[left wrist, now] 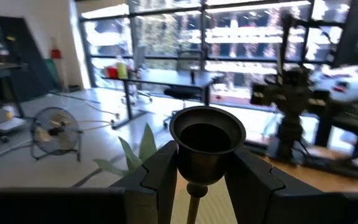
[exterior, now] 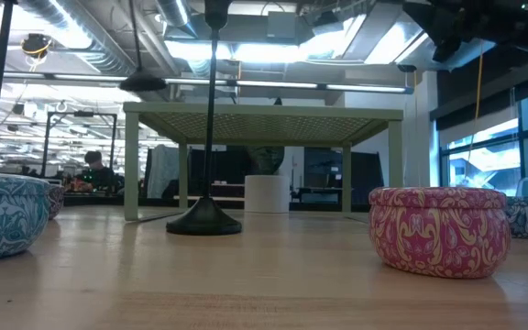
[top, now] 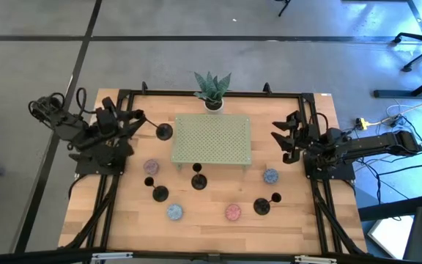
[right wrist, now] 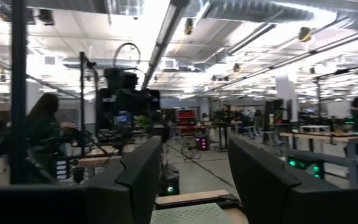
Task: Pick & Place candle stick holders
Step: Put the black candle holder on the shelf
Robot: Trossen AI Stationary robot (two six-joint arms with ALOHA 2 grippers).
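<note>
Four black candle stick holders were in play. One [left wrist: 206, 140] sat pinched between the fingers of the left pincer [left wrist: 205, 180], gripped just below its cup, and in the high view it [top: 164, 132] hung at the left edge of the green perforated stand [top: 212, 139]. The other three [top: 198, 180] [top: 159, 192] [top: 263, 205] stood upright on the wooden counter [top: 211, 231] in front of the stand, among small patterned tins [exterior: 438, 227].

Each looked like rigid metal, light, top-heavy on a thin stem, smooth and liable to pivot in a grip; taking the stem close under the cup seemed soundest.

The right pincer [top: 283, 141] hovered by the stand's right edge, fingers [right wrist: 138, 177] parted and empty.

No brand, label or legible writing showed anywhere.
</note>
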